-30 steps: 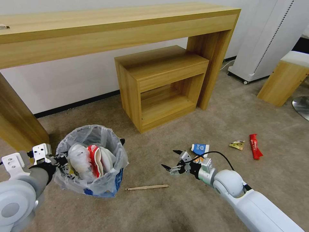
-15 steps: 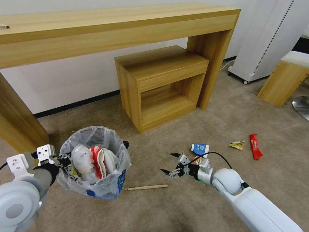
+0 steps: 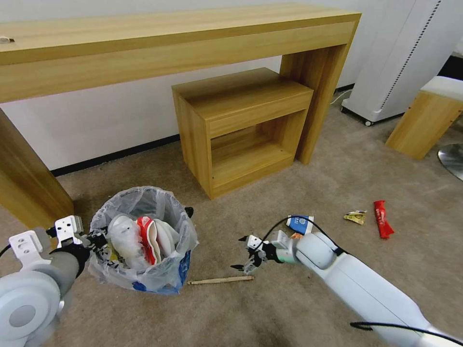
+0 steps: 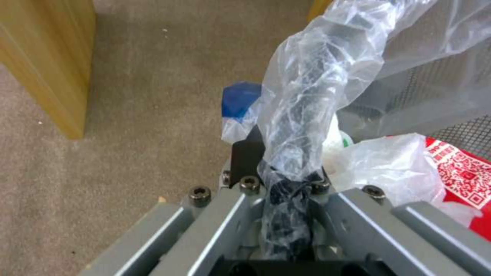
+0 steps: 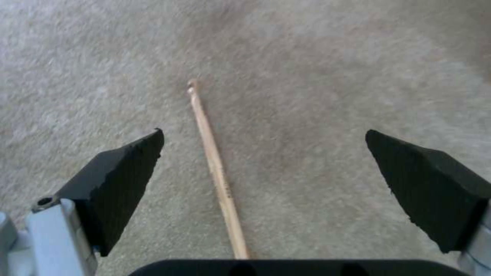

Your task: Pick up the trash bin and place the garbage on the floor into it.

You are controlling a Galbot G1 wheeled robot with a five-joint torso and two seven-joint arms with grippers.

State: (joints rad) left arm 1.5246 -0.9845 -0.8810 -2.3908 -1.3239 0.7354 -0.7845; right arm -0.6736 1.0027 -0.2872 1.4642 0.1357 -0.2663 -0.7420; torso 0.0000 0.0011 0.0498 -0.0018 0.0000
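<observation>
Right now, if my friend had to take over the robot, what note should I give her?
Left gripper: fingers shut on the bag-covered rim of the small round dark trash bin lined with crinkled clear plastic, at the robot's left.
Right gripper: fingers open, just above the thin wooden stick lying on the beige carpet floor.
Done: white slippers and a red-white paper cup sit in the bin.
Left: the stick, the blue-white paper cup, the yellow wrapper and the red wrapper, all on the carpet to the right.
</observation>
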